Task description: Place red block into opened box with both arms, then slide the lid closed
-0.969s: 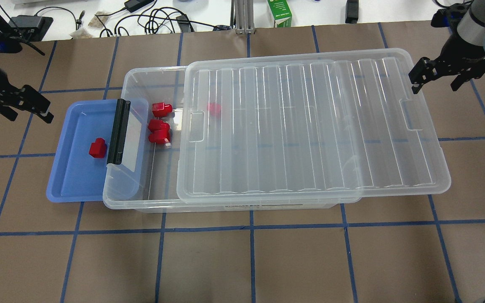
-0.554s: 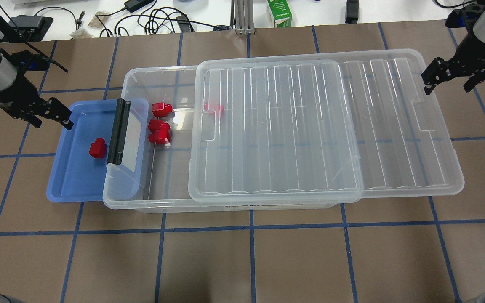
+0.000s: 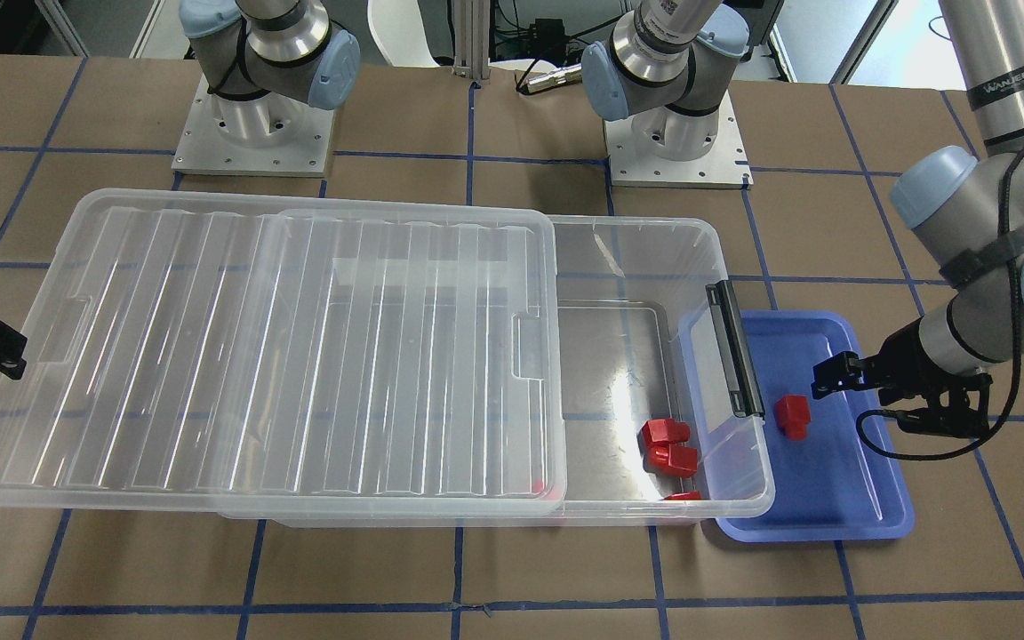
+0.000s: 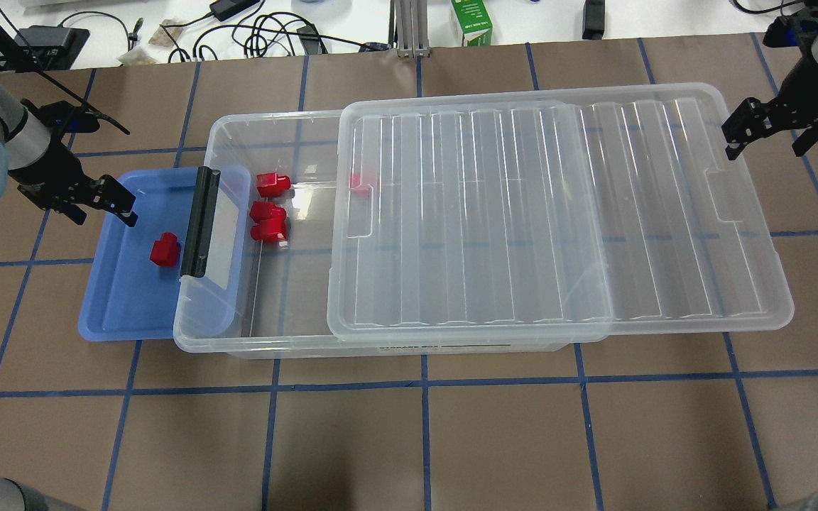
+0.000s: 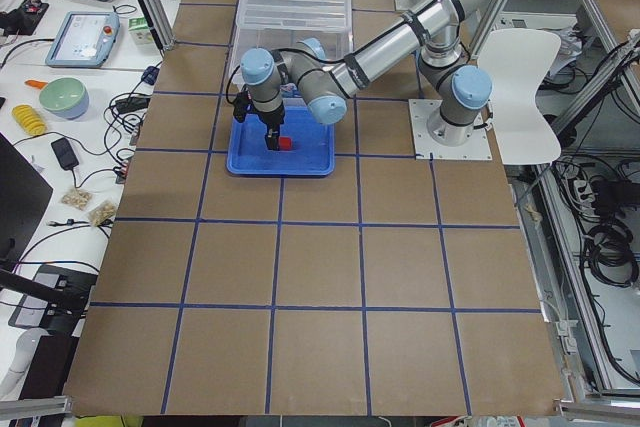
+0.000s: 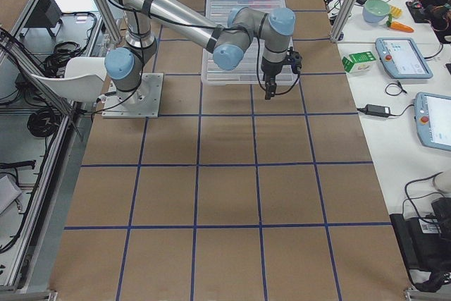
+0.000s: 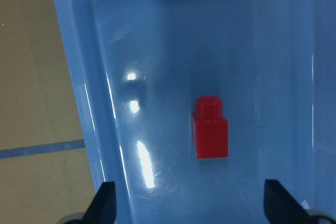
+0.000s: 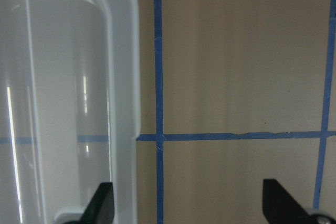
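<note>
One red block (image 4: 165, 249) (image 3: 791, 416) (image 7: 210, 128) lies in the blue tray. My left gripper (image 4: 104, 206) (image 7: 191, 208) hovers open over the tray's far left part, with the block just ahead of its fingers. The clear box (image 4: 238, 122) holds several more red blocks (image 4: 270, 184), one under the lid's edge. The ribbed clear lid (image 4: 558, 213) rests on the box, shifted right so the left third is uncovered. My right gripper (image 4: 767, 142) (image 8: 189, 208) is open at the lid's far right corner, holding nothing.
The blue tray (image 4: 118, 305) sits partly under the box's black handle (image 4: 199, 220) end. Cables and a green carton (image 4: 471, 21) lie beyond the table's far edge. The arm bases (image 3: 676, 133) stand on the near side of the box.
The lid has slid to the right, uncovering more of the box. My left gripper moved in over the blue tray. My right gripper drew back to the right.
</note>
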